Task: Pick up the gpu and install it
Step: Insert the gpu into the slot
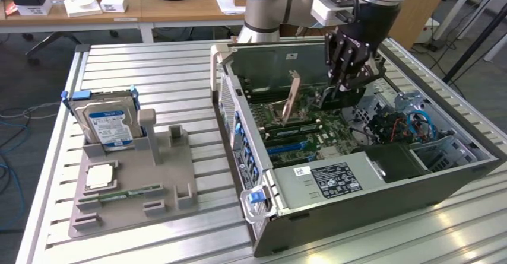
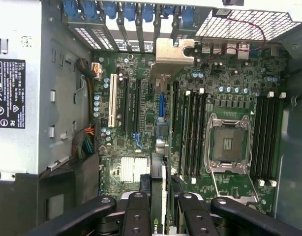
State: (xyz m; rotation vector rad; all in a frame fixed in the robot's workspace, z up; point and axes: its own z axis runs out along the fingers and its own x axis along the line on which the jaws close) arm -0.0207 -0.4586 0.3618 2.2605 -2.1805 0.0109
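Two black fingers (image 2: 136,212) of your gripper (image 2: 159,202) were pressed in from either side on the gpu (image 2: 159,179), pinching its upper edge. You held the card standing on edge inside the open computer case (image 1: 357,210), over the motherboard (image 2: 136,113). Its metal bracket (image 2: 173,51) pointed toward the slotted rear wall with the blue clips. The card ran alongside the memory slots, between the white expansion slot (image 2: 112,101) and the open processor socket (image 2: 228,142). You could not tell whether its lower edge sat in a slot or hung just above the board. On the exterior view's left, well apart from the case, the hard drive (image 1: 109,124) stood upright in the grey fixture (image 1: 158,175). The green memory stick (image 1: 130,191) lay flat nearer that fixture's front.
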